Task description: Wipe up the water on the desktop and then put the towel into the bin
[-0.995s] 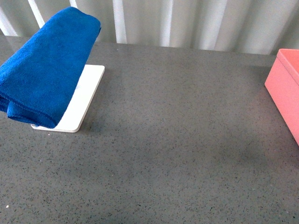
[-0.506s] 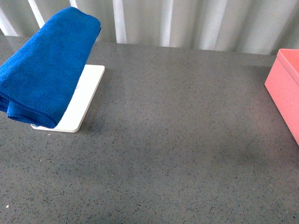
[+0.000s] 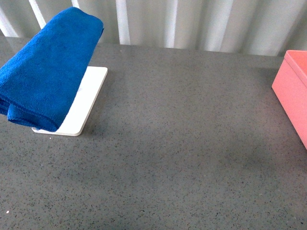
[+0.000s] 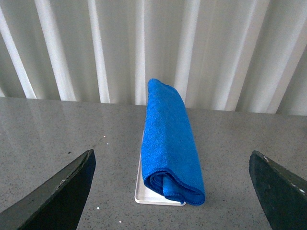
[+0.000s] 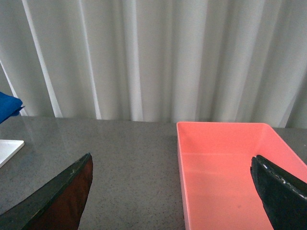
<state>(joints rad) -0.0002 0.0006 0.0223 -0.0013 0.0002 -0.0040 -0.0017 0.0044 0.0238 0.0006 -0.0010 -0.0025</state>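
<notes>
Standstill: towel (image 3: 48,67) unmoved on white tray (image 3: 91,96) near far left corner of desktop (image 3: 182,143), bin (image 3: 291,91) at right edge, left gripper (image 4: 170,155) and right gripper (image 5: 171,157) splayed empty; means wiping not begun.
</notes>
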